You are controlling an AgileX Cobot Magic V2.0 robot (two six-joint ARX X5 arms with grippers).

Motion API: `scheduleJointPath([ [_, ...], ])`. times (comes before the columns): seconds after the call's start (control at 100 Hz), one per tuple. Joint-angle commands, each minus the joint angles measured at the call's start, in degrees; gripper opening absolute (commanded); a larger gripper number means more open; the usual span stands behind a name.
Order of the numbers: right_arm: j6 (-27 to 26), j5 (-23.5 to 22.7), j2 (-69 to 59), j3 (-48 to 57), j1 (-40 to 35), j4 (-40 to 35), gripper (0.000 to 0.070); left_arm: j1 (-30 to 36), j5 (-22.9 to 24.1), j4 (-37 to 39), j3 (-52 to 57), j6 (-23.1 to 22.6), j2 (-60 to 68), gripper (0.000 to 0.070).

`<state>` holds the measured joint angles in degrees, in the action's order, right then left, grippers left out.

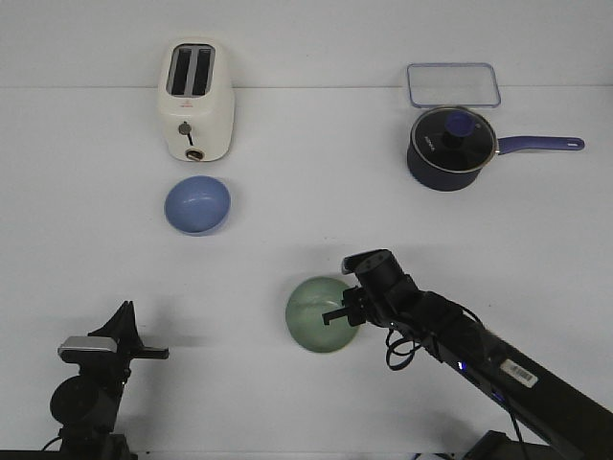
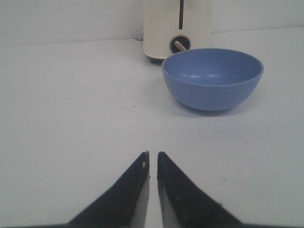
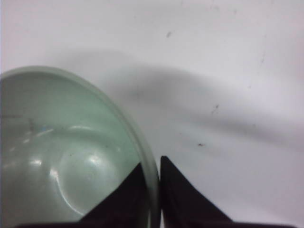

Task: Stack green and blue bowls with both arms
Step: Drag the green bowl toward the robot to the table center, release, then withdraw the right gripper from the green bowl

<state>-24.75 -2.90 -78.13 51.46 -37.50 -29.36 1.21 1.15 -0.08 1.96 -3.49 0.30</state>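
Note:
The pale green bowl (image 1: 319,313) sits near the middle front of the table. My right gripper (image 1: 351,312) is shut on its right rim, one finger inside and one outside; the right wrist view shows the bowl (image 3: 57,156) and the gripper (image 3: 153,164) pinching its wall. The blue bowl (image 1: 196,204) stands upright in front of the toaster and also shows in the left wrist view (image 2: 212,78). My left gripper (image 1: 129,321) is at the front left, shut and empty (image 2: 152,154), well short of the blue bowl.
A cream toaster (image 1: 195,99) stands just behind the blue bowl. A dark blue lidded saucepan (image 1: 452,147) with a long handle is at the back right, with a clear plastic lid (image 1: 453,84) behind it.

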Motion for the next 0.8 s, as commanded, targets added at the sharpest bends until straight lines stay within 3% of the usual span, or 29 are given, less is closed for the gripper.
scheduleJointPath([
  [0.0, -0.94, 0.11, -1.70, 0.37, -0.61, 0.13, 0.0000, -0.13, -0.11, 0.59, -1.16, 0.24, -0.11, 0.0014],
  [0.2, -0.94, 0.22, -3.72, 0.37, -0.77, -0.48, 0.0017, -0.13, -0.11, 0.59, -1.16, 0.24, -0.11, 0.0014],
  [0.33, -0.94, -0.09, -3.72, 0.37, -0.81, -0.70, 0.0293, -0.13, -0.11, 0.59, -1.16, 0.24, -0.11, 0.0014],
  [0.38, -0.85, -0.09, -3.69, 0.37, -0.79, -0.79, 0.0354, -0.13, -0.11, 0.59, -1.16, 0.24, -0.11, 0.0014],
  [0.62, 2.93, 2.19, 4.63, 0.39, -0.09, 0.35, 0.0357, -0.13, -0.11, 0.59, -1.16, 0.24, -0.11, 0.0014],
  [0.79, 6.34, 10.71, 19.85, -0.26, -1.22, -0.31, 0.0356, -0.13, -0.11, 0.59, -1.16, 0.24, -0.11, 0.0014],
])
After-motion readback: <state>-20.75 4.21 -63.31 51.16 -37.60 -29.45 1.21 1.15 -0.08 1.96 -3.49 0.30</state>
